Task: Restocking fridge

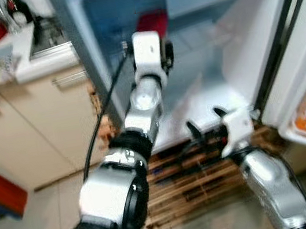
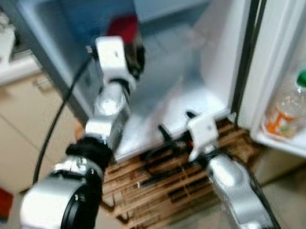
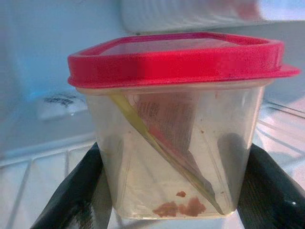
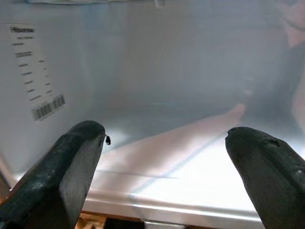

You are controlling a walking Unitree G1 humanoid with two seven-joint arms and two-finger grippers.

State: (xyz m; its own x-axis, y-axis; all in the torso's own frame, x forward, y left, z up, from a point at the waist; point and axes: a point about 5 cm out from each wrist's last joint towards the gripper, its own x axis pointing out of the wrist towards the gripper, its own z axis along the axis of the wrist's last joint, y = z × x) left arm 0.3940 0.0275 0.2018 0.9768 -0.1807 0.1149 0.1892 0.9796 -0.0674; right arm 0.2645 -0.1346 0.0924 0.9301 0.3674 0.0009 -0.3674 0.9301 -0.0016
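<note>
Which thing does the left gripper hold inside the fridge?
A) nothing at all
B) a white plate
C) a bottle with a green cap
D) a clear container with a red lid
D: in the left wrist view the left gripper has one black finger on each side of the clear container with a red lid, over the fridge shelf.

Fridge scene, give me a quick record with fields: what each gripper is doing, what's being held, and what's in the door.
left gripper: inside the fridge, shut on the tub
tub: clear, red lid, paper packet inside, base at the wire shelf
right gripper: open, holding nothing, at the fridge's lower front edge
door: open on the robot's right, bottle with green cap in its bin
under fridge: wooden pallet
</note>
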